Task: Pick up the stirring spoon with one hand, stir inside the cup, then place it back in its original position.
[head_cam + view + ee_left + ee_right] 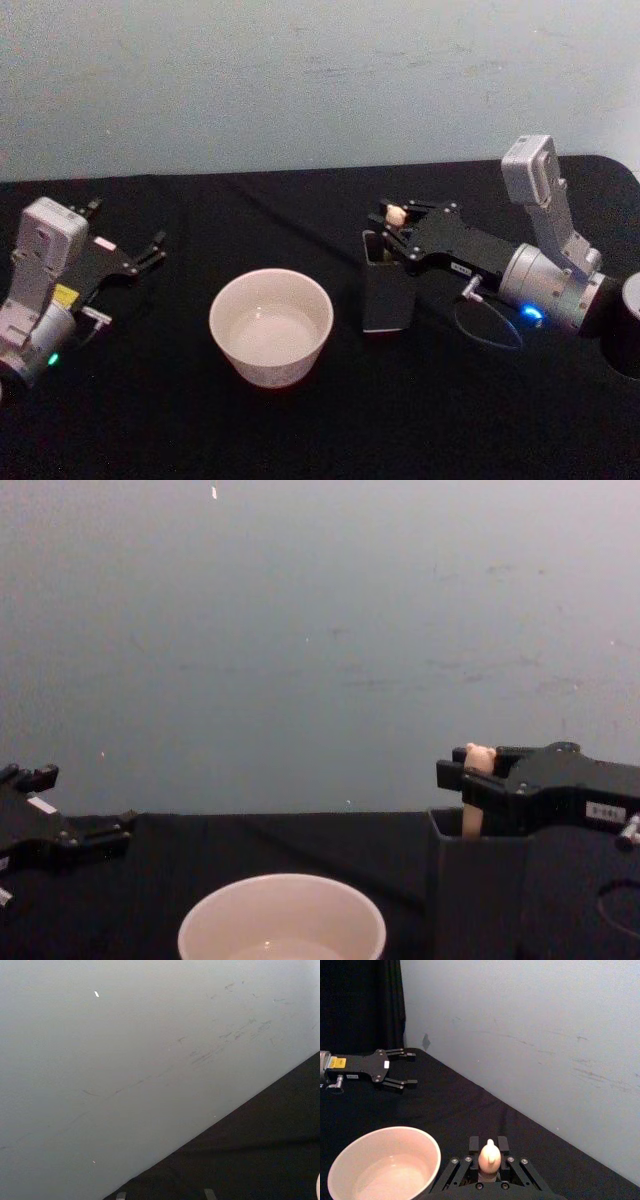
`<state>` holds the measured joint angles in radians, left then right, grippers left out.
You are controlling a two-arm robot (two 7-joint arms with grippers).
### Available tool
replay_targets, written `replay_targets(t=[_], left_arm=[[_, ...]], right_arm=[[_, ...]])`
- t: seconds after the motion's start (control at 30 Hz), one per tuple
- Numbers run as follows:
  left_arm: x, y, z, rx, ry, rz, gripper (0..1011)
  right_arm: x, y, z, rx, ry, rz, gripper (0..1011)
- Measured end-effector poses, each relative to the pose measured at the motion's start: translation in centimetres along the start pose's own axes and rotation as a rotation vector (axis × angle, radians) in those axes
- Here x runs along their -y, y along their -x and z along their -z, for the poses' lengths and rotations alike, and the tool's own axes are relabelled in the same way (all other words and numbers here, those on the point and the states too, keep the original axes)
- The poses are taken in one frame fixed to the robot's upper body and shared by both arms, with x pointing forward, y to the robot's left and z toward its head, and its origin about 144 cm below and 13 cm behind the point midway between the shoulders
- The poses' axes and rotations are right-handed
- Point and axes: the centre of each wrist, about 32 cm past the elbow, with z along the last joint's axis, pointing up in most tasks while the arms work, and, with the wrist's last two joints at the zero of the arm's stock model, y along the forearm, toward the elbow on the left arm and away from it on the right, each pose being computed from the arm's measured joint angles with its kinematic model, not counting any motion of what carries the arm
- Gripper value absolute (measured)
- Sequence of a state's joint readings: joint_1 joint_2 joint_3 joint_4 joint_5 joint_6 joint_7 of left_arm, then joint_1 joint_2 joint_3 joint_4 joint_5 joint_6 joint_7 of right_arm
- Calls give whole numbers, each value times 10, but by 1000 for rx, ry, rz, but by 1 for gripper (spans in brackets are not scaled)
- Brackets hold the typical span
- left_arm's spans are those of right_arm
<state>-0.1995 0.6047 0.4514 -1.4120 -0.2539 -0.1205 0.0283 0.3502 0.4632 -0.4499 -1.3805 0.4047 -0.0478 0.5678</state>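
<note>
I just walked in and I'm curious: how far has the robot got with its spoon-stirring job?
Either just starting or finishing; one moment can't tell. The right gripper is closed on the stirring spoon, whose handle stands in the dark holder. The cup sits apart, clear liquid in it. The left gripper waits open, left of the cup.

A: Lighting here is pretty dim and flat. The pale wall (300,80) soaks up most of the light, while the black tablecloth (300,430) goes nearly featureless.

B: Yeah, shadows basically vanish into that cloth. Everything looks soft and a bit grainy. The cup (270,325) is the brightest spot, with a mild sheen inside it, no harsh glare. Small blue and green indicator lights glow on the arms.
</note>
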Motion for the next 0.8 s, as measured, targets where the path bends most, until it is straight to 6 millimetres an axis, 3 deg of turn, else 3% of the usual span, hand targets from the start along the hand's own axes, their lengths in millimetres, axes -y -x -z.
replay_targets(t=[0.1,0.8], left_arm=[[0,0,0,0,0,0,1001],[0,0,0,0,0,0,1001]], right_arm=[[0,0,0,0,0,0,218],[0,-1,0,-1,-4,1,862]])
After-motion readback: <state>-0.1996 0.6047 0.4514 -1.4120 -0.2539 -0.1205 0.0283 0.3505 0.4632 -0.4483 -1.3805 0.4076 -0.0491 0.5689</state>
